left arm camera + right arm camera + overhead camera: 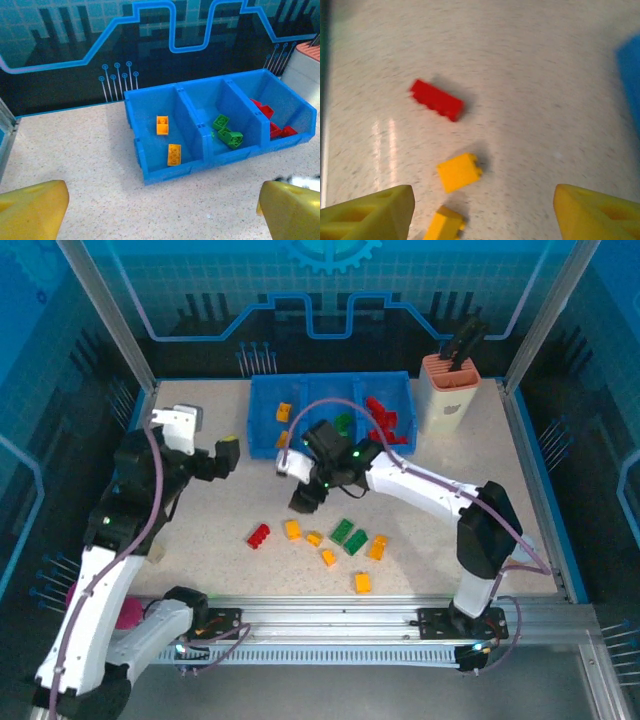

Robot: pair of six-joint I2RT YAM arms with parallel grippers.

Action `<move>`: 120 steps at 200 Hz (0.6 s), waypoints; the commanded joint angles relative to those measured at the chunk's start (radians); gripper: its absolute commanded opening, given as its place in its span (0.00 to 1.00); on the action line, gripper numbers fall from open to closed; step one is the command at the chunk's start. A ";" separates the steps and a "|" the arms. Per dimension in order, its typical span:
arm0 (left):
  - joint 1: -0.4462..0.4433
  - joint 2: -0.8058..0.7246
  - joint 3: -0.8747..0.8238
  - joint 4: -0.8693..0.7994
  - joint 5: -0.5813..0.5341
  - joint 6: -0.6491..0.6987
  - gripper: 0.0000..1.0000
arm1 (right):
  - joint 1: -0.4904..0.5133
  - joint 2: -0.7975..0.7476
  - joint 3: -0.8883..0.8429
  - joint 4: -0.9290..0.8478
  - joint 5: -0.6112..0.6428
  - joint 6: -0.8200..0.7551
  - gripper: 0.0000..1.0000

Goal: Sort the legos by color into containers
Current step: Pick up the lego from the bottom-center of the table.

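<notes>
The blue tray point(262, 400) stands at the back of the table with its three containers side by side. In the left wrist view the tray point(175, 173) holds two orange legos point(174, 154) on the left, green ones point(229, 135) in the middle and red ones point(270, 120) on the right. Loose legos lie mid-table: a red one point(259, 535), orange ones point(292, 530) and two green ones point(348, 536). My left gripper point(226, 454) hangs open before the tray's left end, nothing between its fingers point(31, 210). My right gripper point(304, 500) is open above the red brick point(436, 99) and an orange brick point(459, 172).
A peach-and-white holder point(449, 390) with black tools stands at the back right, beside the tray. Metal frame posts and blue panels wall in the table. A rail runs along the near edge point(340, 625). A blue corner of the tray point(630, 65) shows at the right wrist view's right side.
</notes>
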 commanded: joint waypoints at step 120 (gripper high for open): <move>0.013 -0.219 -0.107 -0.166 -0.102 0.079 0.99 | 0.193 0.396 0.248 0.046 -0.082 -0.376 0.80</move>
